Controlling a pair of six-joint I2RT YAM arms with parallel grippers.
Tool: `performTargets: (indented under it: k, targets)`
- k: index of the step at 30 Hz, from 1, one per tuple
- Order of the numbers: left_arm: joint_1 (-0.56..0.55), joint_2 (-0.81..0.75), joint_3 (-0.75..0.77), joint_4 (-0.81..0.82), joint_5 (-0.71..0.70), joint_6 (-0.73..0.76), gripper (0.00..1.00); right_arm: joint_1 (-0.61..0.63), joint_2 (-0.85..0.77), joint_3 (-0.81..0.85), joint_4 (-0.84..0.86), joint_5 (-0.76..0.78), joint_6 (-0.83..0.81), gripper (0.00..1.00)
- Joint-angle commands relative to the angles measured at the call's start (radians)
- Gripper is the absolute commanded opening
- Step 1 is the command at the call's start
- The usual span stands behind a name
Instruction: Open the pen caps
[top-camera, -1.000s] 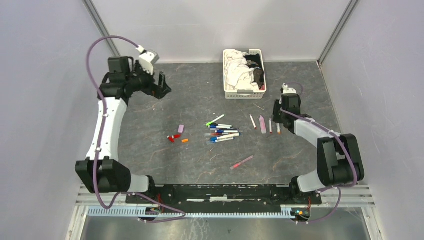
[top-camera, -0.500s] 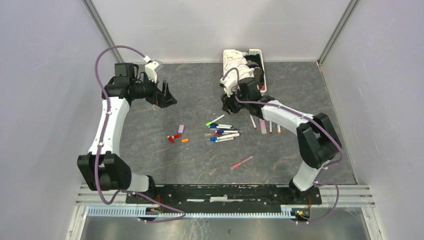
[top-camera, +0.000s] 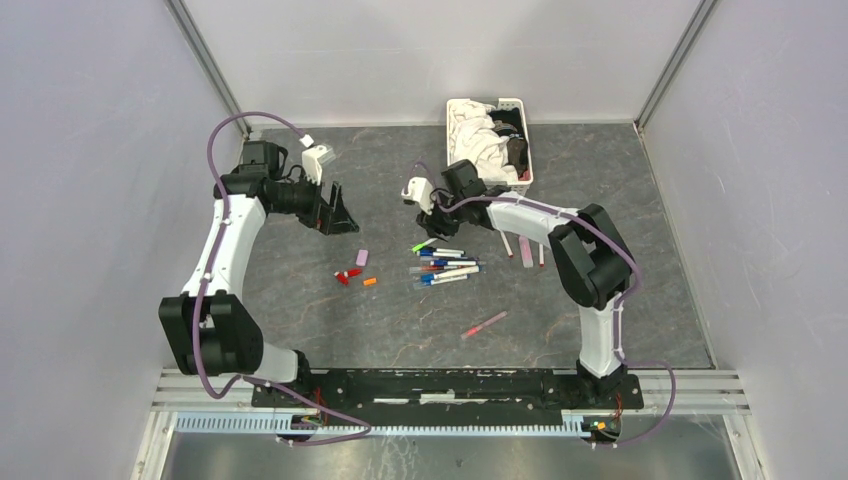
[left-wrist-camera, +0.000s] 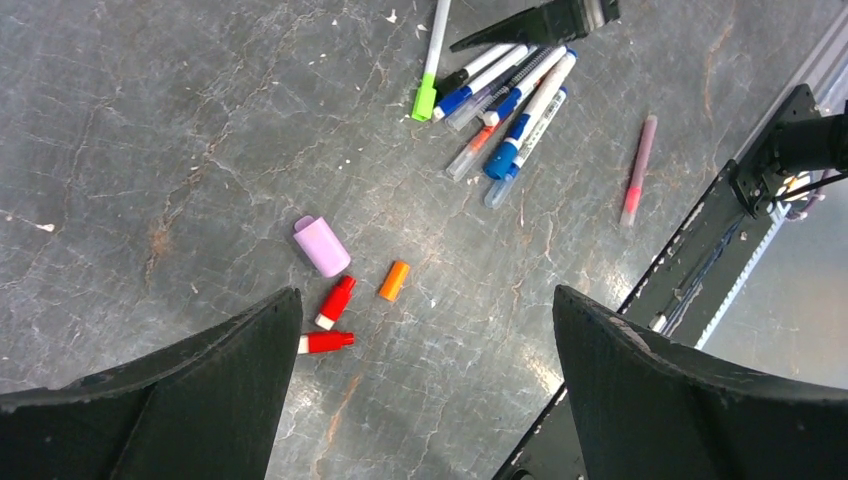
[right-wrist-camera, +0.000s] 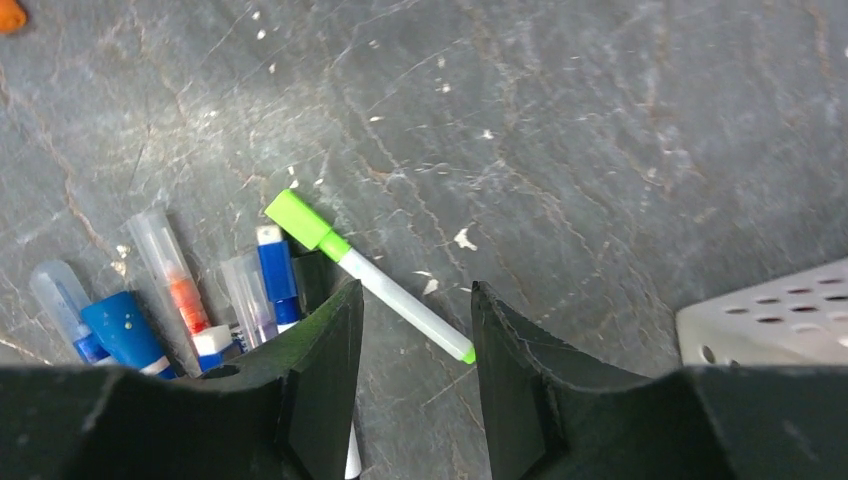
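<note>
Several pens (top-camera: 447, 268) lie in a cluster mid-table, and they show in the left wrist view (left-wrist-camera: 510, 100) too. A green-capped pen (right-wrist-camera: 370, 280) lies at the cluster's far edge. My right gripper (right-wrist-camera: 415, 300) is open, low over it, with its jaws either side of the pen's white tail end. Loose caps lie left of the cluster: lilac (left-wrist-camera: 322, 246), orange (left-wrist-camera: 394, 280) and two red (left-wrist-camera: 336, 301). My left gripper (left-wrist-camera: 425, 298) is wide open and empty, above and behind these caps (top-camera: 335, 215). A pink pen (top-camera: 484, 323) lies alone nearer the bases.
A white slatted basket (top-camera: 487, 185) of cloths stands at the back centre, just behind the right wrist. More pens (top-camera: 524, 248) lie under the right forearm. Grey walls close in the left, right and back sides.
My right arm has swung from the right side of the table leftward to the green pen. My left gripper has moved right and nearer, toward the loose caps.
</note>
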Motion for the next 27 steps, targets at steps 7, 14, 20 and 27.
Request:
performTargets:
  k: [7, 14, 20, 27]
  targets:
    - [-0.003, -0.004, 0.018, -0.037, 0.068, 0.079, 1.0, 0.009, 0.05, 0.031, -0.052, 0.002, -0.153, 0.47]
    - [-0.002, -0.002, 0.029, -0.053, 0.087, 0.09, 1.0, 0.008, 0.1, 0.052, -0.056, 0.001, -0.158, 0.45]
    - [-0.002, -0.004, 0.029, -0.057, 0.086, 0.096, 1.0, 0.01, 0.137, 0.099, -0.059, -0.006, -0.152, 0.45]
    - [-0.001, -0.001, 0.041, -0.071, 0.085, 0.106, 1.0, 0.009, 0.157, 0.134, -0.08, -0.046, -0.149, 0.36]
